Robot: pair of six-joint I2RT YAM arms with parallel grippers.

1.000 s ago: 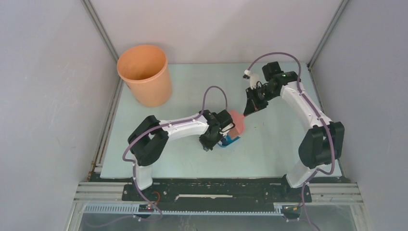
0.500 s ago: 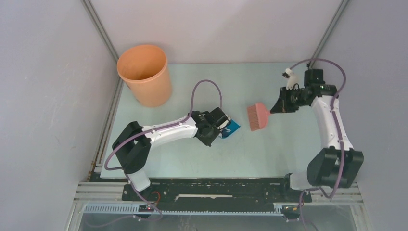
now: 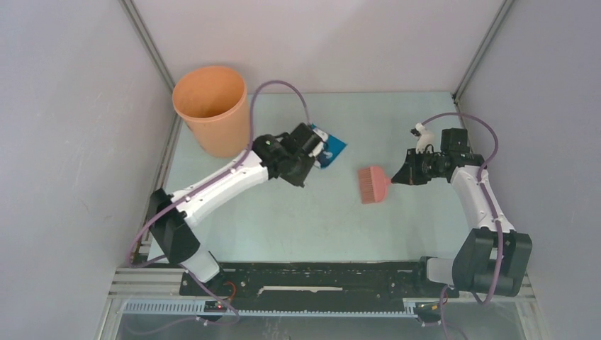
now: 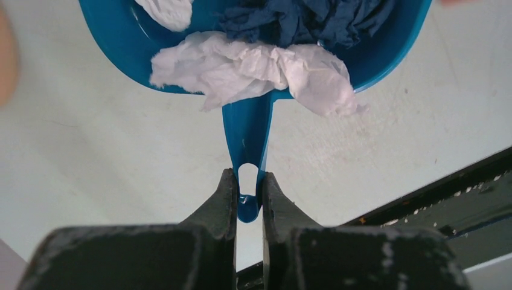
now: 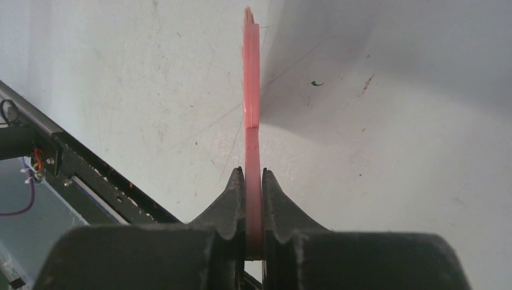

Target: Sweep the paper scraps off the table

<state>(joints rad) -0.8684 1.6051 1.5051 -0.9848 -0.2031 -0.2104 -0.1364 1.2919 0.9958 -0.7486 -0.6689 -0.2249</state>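
Now crumpled white and dark blue paper scraps point(image 4: 253, 60) lie in the blue plastic dustpan point(image 4: 246, 130), just beyond the left gripper point(image 4: 247, 196), which clamps its handle over the pale mint-green table point(image 3: 305, 219); the right gripper point(image 5: 253, 181) pinches the flat pink brush point(image 5: 252, 90).

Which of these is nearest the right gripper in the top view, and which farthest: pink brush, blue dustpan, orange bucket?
1. pink brush: held in the right gripper itself.
2. blue dustpan: mid-table, held by the left gripper.
3. orange bucket: far left corner.
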